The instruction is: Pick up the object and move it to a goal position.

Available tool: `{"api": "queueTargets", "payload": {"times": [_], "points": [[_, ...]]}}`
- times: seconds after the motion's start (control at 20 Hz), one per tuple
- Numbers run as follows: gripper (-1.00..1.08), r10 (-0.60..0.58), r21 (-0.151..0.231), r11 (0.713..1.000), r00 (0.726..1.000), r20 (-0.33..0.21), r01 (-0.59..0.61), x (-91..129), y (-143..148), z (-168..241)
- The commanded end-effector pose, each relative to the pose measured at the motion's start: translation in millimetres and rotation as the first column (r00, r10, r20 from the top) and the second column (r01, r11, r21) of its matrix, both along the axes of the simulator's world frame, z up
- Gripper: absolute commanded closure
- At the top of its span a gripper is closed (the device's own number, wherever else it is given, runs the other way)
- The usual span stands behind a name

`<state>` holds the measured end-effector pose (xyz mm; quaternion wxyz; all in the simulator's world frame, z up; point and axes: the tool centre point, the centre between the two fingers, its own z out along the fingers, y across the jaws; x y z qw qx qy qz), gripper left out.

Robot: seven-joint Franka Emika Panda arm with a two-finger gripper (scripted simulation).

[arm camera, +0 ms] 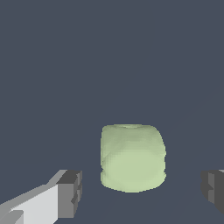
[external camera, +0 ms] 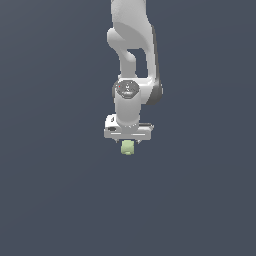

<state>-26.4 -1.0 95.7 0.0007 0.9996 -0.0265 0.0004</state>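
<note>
Gripper (external camera: 128, 141) points straight down from the arm (external camera: 131, 60), jaws spread wide. The wrist view shows a dark finger pad (arm camera: 70, 193) on one side and the other pad at the opposite frame edge, with clear gaps to the cube on both sides, so nothing is held.

The pale green cube (arm camera: 132, 157) sits between the fingers, roughly centred, touching neither pad. In the exterior view the cube (external camera: 128, 147) peeks out just under the gripper body, on the plain dark floor (external camera: 50, 200).

Progress, as a judgement: approach and alignment look done, the grasp has not been made. Still to do: close on the cube, lift, carry to the goal. No goal marker shows in either view, so where it lies can't be told.
</note>
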Motion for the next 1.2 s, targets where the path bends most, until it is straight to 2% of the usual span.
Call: {"api": "queueTargets", "payload": {"times": [0.0,0.3,0.75,1.0,1.05,1.15], "points": [[-0.92,-0.004,0.001,1.0,1.0,-0.001,0.004,-1.7,0.2,-4.5],[-0.92,-0.003,0.001,1.0,1.0,-0.001,0.003,-1.6,0.3,-9.1],[-0.92,-0.004,0.001,1.0,1.0,-0.001,0.004,-3.0,0.4,-48.3],[-0.92,-0.005,0.001,1.0,1.0,-0.001,0.005,-2.1,0.2,-55.0],[1.08,-0.005,0.001,1.0,1.0,-0.001,0.005,-2.1,0.2,-55.0],[1.08,-0.005,0.001,1.0,1.0,-0.001,0.005,-2.1,0.2,-55.0]]}}
